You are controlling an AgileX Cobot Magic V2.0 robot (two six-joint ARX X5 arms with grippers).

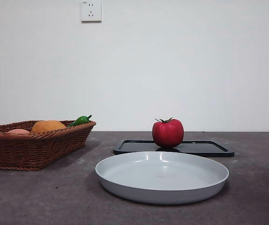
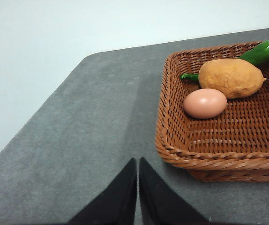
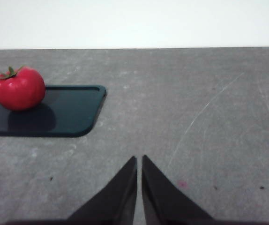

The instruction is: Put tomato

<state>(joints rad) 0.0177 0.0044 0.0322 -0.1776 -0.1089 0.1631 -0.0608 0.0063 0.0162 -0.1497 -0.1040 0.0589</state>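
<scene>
The deep-red tomato (image 1: 168, 133) with a green calyx sits on a flat black tray (image 1: 205, 148) behind a shallow white plate (image 1: 125, 174). In the right wrist view the tomato (image 3: 18, 88) rests on the tray (image 3: 73, 112), off to one side and well ahead of my right gripper (image 3: 139, 161), which is shut and empty above bare table. My left gripper (image 2: 138, 164) is shut and empty over the table beside a wicker basket (image 2: 172, 150). Neither arm shows in the front view.
The wicker basket (image 1: 12, 150) at the left holds an orange-brown potato (image 2: 230, 78), a pale pinkish egg (image 2: 205, 103) and a green pepper (image 2: 263, 51). A white wall with a socket (image 1: 91, 10) stands behind the table.
</scene>
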